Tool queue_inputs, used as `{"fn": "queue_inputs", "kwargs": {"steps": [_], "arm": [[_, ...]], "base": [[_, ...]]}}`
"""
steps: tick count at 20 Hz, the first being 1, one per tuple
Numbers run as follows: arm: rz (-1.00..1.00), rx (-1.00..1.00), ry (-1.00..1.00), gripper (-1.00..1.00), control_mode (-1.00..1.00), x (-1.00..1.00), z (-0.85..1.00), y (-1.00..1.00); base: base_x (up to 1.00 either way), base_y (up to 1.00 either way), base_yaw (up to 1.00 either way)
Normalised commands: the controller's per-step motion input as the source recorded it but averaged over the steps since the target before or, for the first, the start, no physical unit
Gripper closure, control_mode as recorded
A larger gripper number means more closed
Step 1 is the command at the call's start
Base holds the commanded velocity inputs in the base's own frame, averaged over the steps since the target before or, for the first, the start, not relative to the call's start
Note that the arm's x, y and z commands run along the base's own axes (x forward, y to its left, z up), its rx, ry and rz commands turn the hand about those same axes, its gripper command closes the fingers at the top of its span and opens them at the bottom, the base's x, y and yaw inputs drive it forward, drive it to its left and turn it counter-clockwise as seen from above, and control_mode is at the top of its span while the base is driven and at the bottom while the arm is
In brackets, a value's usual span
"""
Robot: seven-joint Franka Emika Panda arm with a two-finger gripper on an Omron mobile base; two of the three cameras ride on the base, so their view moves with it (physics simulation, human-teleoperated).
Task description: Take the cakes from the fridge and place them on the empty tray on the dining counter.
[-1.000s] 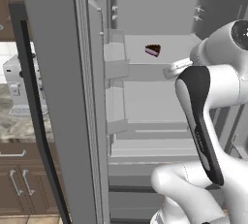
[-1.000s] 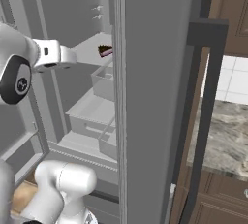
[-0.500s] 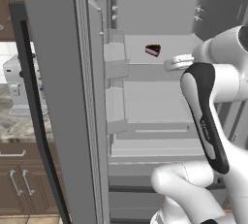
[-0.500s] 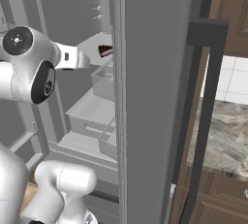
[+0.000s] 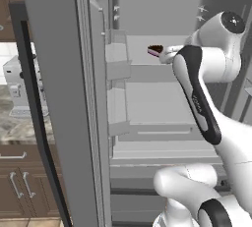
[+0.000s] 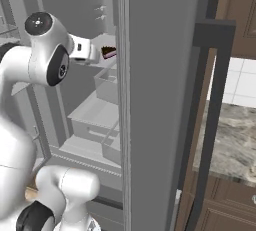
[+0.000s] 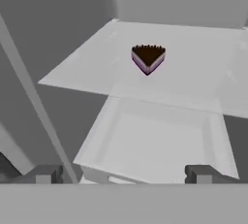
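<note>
The chocolate cake wedge point(image 7: 147, 58) is located on an upper shelf point(image 7: 193, 72) inside the fridge point(image 5: 59, 98), upright, with its point directed toward the hand camera. No second cake piece can be made out in these views. Lower than the shelf, an open white bin point(image 7: 155, 140) is seen, lying well below the wedge.

The gripper is held released, with its fingertips point(image 7: 46, 173) spread wide and nothing between them. It is positioned short of the wedge, well apart from it, at the near side of the shelf.

The step in hand is judged to be the approach for the grasp. The hand should be advanced over the shelf without its edge being struck. The jaws should be centred on the wedge, one on each slanted side. Closure should be delayed until the wedge is fully between the fingers. A gentle closure is advised, as the piece is small and is likely to be pushed away.
</note>
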Motion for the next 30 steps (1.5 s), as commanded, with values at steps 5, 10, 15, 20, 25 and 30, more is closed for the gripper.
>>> {"fn": "queue_inputs", "kwargs": {"steps": [5,10,15,20,25,30], "arm": [[0.00,0.00,0.08,-1.00,-1.00,0.68,-0.02,-0.03],[0.00,-0.03,0.00,-1.00,-1.00,0.65,-0.31,-0.08],[0.00,-0.06,0.00,-1.00,-1.00,0.68,-0.39,-0.13],[0.00,-0.04,0.00,-1.00,-1.00,0.73,-0.12,-0.18],[0.00,0.00,0.03,-1.00,-1.00,0.56,0.00,-0.11],[-0.02,0.00,0.07,-1.00,-1.00,0.38,0.01,0.00]], "base": [[0.00,0.00,0.00],[0.00,0.00,0.00],[0.00,0.00,0.00],[0.00,0.00,0.00],[0.00,0.00,0.00],[0.00,0.00,0.00]]}}
